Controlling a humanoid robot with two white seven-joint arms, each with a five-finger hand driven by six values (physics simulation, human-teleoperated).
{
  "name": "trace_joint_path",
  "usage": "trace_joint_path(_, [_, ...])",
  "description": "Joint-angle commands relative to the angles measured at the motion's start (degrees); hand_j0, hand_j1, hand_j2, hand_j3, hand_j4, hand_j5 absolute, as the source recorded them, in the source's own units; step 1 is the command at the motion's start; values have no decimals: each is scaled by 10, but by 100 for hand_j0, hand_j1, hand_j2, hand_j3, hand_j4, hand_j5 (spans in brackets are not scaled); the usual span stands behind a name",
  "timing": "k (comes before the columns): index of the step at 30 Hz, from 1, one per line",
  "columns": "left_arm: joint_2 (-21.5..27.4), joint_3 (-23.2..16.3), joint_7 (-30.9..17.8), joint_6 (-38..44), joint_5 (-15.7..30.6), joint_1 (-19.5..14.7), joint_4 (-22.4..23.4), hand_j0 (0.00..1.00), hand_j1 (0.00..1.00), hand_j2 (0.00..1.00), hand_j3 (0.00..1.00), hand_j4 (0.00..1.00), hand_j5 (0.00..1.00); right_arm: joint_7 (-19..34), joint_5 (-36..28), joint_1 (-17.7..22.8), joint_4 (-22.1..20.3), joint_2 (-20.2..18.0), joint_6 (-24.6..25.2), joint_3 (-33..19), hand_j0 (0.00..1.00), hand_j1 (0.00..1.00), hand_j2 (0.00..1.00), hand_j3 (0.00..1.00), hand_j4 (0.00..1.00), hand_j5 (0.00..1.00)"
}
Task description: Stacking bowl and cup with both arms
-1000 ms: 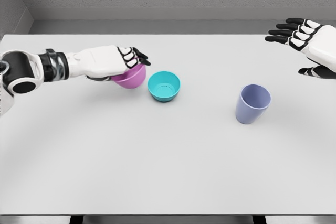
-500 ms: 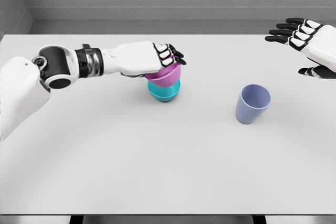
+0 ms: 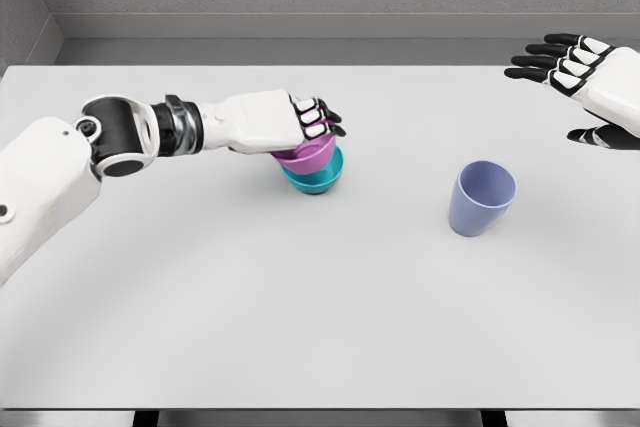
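left robot hand [image 3: 285,122] grips pink bowl [image 3: 308,155] nested in teal bowl [image 3: 318,177] | right robot hand [image 3: 585,82] open, raised | purple cup [image 3: 480,198] upright on tabletop [image 3: 300,297]

The left arm enters from the lower left and extends toward centre, forearm roughly level, palm down. The left hand [image 3: 282,122] has its fingers curled over and closed in a grasp. The right hand [image 3: 588,82] is raised at the right edge, fingers spread, holding nothing.
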Motion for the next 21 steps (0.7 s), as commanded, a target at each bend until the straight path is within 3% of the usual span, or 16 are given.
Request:
trace_joint_path(1, [-5, 0, 2, 1, -19, 0, 0, 35, 35, 35, 35, 35, 35, 0, -4, 0, -1, -1, 0, 0, 100, 100, 100, 100, 100, 100])
trace_joint_path(21, [-27, 4, 2, 1, -44, 1, 21, 38, 38, 38, 38, 38, 38, 0, -4, -1, 4, 2, 0, -1, 100, 100, 100, 100, 100, 100])
